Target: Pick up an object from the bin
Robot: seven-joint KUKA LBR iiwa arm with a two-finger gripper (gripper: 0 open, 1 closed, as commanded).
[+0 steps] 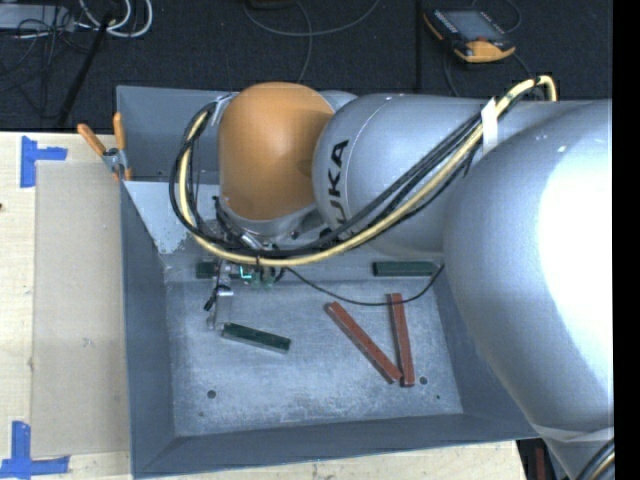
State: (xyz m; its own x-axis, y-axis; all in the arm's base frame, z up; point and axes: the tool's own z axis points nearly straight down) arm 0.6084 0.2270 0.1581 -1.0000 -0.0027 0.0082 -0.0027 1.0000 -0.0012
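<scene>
My gripper [216, 306] hangs low in the left part of the bin, under the orange cover. Just below and to its right lies a dark green flat bar [256, 337], flat on the floor and slightly slanted. The gripper's tip is close to the bar's left end, and no contact shows between them. A small dark green piece [205, 268] lies just above the gripper, partly hidden by the cables.
Two reddish-brown sticks [360, 341] [401, 338] lie in a V at the bin's right middle. Another dark green bar [405, 267] rests near the back right, beside the arm. The arm covers the bin's back and right side.
</scene>
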